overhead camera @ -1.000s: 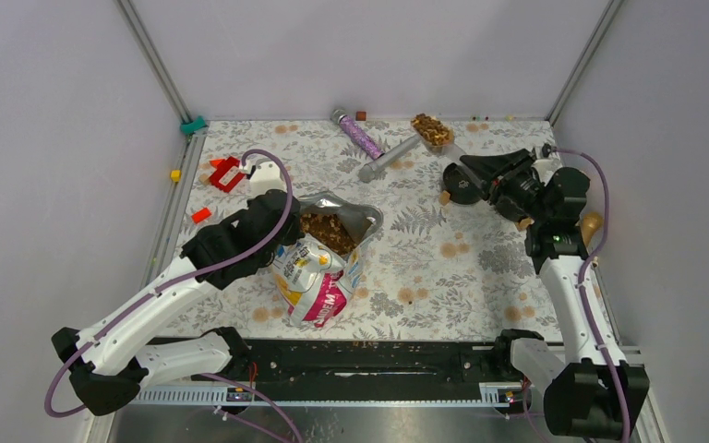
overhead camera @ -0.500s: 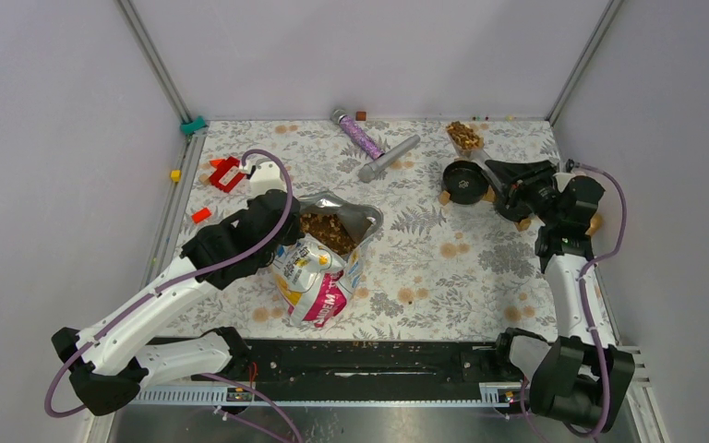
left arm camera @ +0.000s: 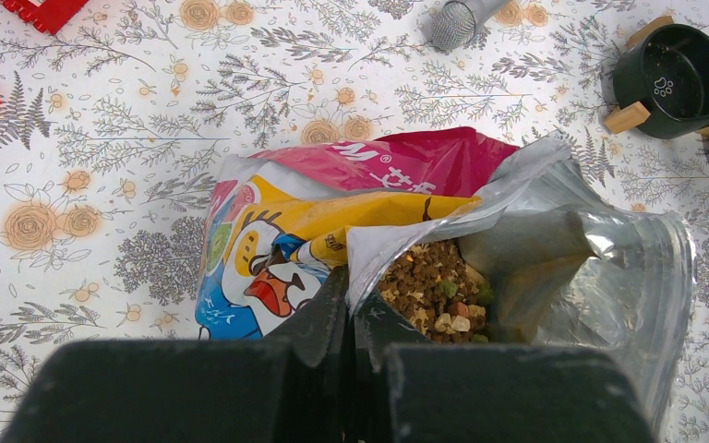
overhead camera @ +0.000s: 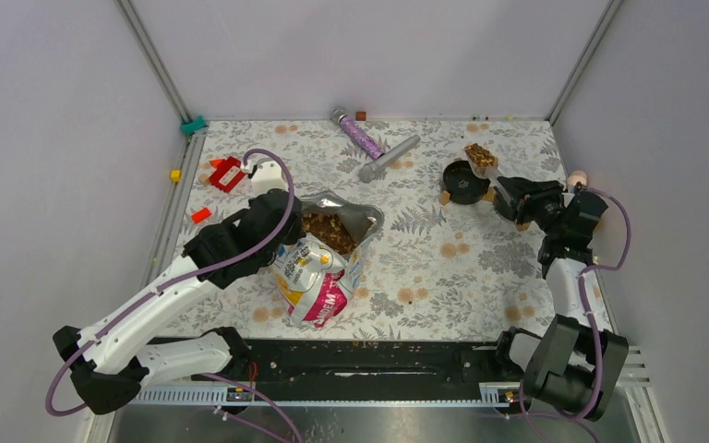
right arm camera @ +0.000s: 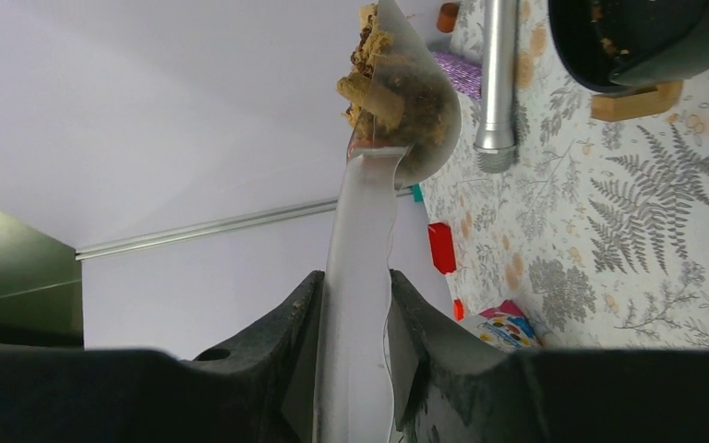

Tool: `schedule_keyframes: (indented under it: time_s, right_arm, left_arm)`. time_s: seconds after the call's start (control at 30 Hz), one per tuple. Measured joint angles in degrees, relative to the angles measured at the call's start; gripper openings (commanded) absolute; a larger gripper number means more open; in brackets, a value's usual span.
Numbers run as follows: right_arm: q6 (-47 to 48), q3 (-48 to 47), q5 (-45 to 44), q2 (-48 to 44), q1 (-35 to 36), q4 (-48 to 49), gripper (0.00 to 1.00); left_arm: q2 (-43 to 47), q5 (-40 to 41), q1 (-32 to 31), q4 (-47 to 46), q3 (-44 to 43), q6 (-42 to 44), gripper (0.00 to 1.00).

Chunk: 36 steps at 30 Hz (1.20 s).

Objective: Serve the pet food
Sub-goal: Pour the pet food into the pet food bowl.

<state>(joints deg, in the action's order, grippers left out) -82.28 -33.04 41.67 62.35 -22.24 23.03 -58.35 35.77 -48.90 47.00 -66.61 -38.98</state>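
Toward the far right corner of the counter [overhead camera: 480, 268], the right jaws, clamped on the scoop [right arm camera: 362, 231], have swung its heaped pet food [overhead camera: 480, 154] up to the black bowl [overhead camera: 462, 185]. Tipping looks next. Left jaws pinch the bag [left arm camera: 332, 212] open.

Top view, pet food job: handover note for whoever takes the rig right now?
Left gripper: jaws shut on the rim of the bag, holding it open, with kibble inside.
Right gripper: jaws shut on the handle of the clear scoop. It is heaped with kibble and held in the air near the far-right rim of the black bowl.
Done: a scoopful taken. A few bits seem to lie in the bowl.
Left: tip the scoop into the bowl, and probably repeat if more is wanted.
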Motion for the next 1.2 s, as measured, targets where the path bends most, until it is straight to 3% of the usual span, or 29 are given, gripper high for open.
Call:
schedule_keyframes:
  time_s: [0.4, 1.2]
  right_arm:
    - [5.4, 1.1, -0.1, 6.0, -0.7, -1.0, 0.00]
    - [16.4, -1.9, -0.7, 9.1, -2.5, -13.6, 0.00]
  left_arm:
    - [0.0, 0.0, 0.0, 0.0, 0.0, 0.0, 0.00]
    - [0.0, 0.0, 0.0, 0.0, 0.0, 0.1, 0.00]
